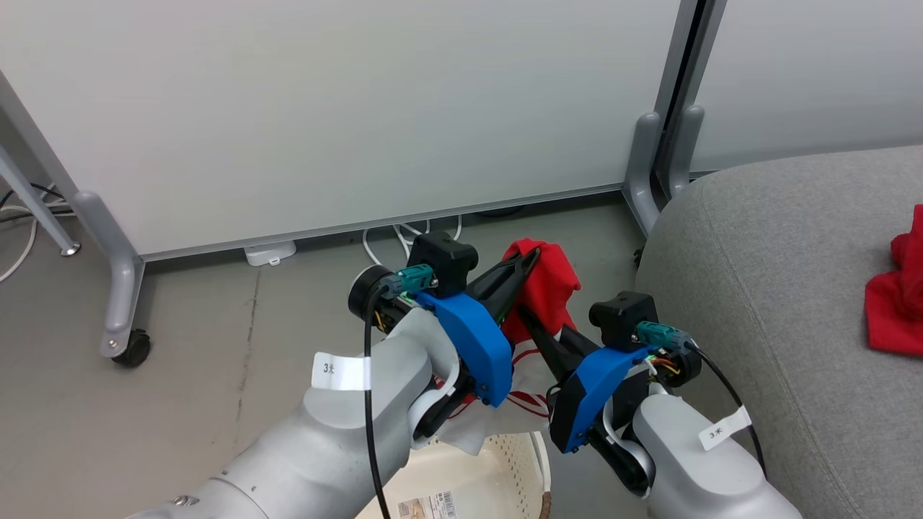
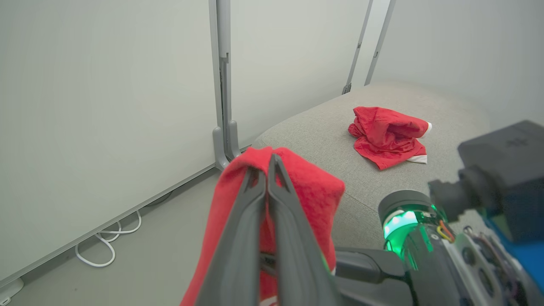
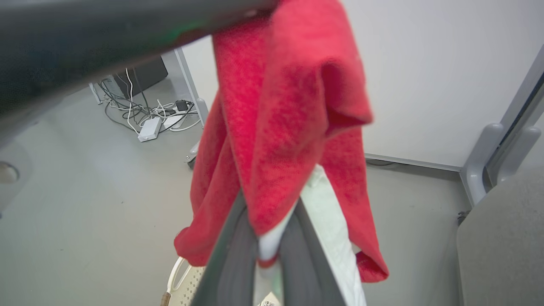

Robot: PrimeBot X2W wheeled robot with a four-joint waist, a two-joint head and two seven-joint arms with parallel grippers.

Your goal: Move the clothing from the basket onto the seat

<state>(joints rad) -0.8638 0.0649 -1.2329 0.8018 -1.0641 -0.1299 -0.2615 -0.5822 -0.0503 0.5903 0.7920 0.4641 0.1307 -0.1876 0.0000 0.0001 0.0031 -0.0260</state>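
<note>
A red and white garment of the clothing (image 1: 551,285) hangs above the basket (image 1: 515,461), stretched between both grippers. My left gripper (image 1: 532,254) is shut on its top red fold, and the left wrist view shows the shut fingertips (image 2: 268,163) buried in red fabric (image 2: 310,191). Lower down, my right gripper (image 1: 520,314) is shut on the same garment; in the right wrist view its fingers (image 3: 231,255) pinch red and white cloth (image 3: 289,106). The white, red-striped part (image 1: 526,393) dangles toward the basket. Another red garment (image 2: 386,138) lies on the grey seat (image 2: 323,131).
White partition panels (image 1: 324,108) on grey wheeled feet (image 1: 119,288) stand behind, with cables and a power strip (image 1: 268,253) on the floor beneath them. The seat (image 1: 757,288) is to my right, bearing the red garment (image 1: 898,303). Grey floor (image 1: 216,360) lies to the left.
</note>
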